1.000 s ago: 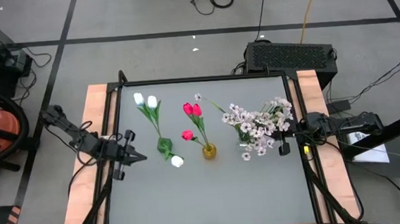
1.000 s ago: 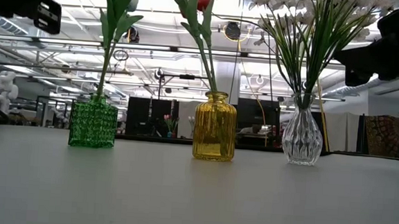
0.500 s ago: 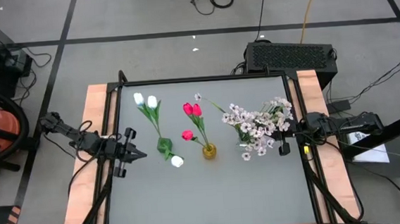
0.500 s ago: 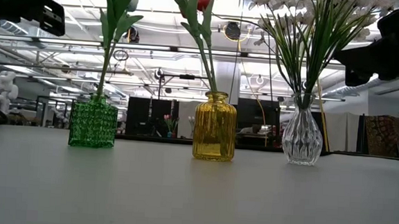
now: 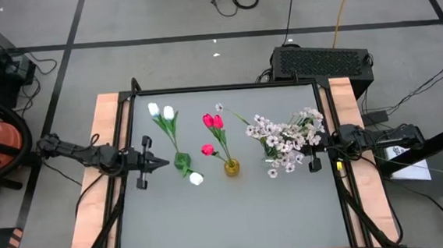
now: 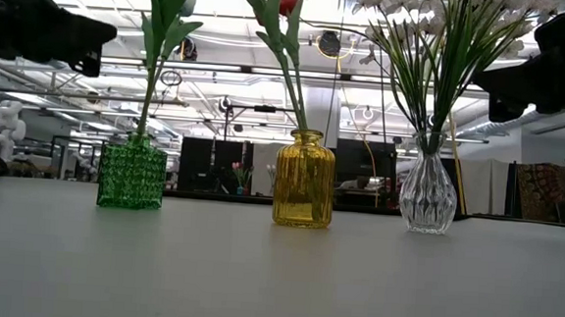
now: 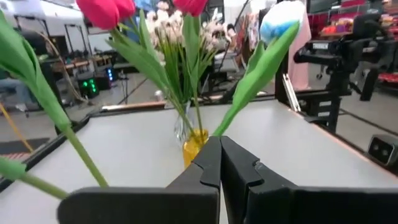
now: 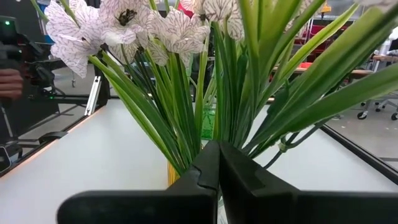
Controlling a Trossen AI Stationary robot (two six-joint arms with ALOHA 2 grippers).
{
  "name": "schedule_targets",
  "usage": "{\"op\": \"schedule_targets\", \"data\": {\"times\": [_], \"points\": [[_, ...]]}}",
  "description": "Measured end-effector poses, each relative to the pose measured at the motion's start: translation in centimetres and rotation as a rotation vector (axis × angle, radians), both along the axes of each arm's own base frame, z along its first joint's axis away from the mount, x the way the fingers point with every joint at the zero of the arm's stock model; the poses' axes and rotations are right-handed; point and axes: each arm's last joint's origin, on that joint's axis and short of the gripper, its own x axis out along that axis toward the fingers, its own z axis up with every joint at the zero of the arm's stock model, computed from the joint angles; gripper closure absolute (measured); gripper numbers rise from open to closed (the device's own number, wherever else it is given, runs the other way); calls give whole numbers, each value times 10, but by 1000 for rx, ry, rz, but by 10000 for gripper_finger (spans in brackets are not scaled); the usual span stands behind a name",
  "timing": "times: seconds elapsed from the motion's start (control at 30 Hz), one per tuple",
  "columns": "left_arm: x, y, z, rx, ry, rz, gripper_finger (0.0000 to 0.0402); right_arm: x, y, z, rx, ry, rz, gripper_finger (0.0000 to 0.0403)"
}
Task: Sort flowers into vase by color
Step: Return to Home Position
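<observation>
Three vases stand in a row across the table's middle. White tulips [image 5: 161, 111] stick by their stems into the green vase [image 6: 131, 174]. Pink-red tulips [image 5: 213, 121] stand in the yellow vase [image 6: 304, 179]. A spray of pale blossoms [image 5: 287, 137] fills the clear vase [image 6: 428, 193]. My left gripper [image 5: 164, 162] is shut and level, just left of the green vase, touching nothing. My right gripper [image 5: 314, 146] is shut and level at the table's right edge, its tips close behind the blossoms' green stems [image 8: 186, 118].
Wooden side rails [image 5: 95, 187] and a black frame border the grey table top [image 5: 236, 217]. The near half of the table holds no objects. A black box [image 5: 323, 61] sits beyond the far right corner, and a person's hand [image 8: 9, 84] shows beyond the table.
My left arm has swung about its base: the gripper, which slanted toward the near edge, now points straight toward the table's right and stands a little closer to the green vase. It has stayed shut. The vases and flowers have not moved.
</observation>
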Motion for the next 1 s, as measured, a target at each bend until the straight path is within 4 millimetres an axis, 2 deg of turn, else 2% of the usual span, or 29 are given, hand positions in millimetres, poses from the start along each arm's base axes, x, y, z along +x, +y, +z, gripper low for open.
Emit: {"op": "schedule_targets", "data": {"times": [0.77,1.0], "points": [[-5,7,3,59,-53,58,400,0,0,0,0,1,1,403],[-3,13,3,75,-50,137,400,0,0,0,0,1,1,403]]}}
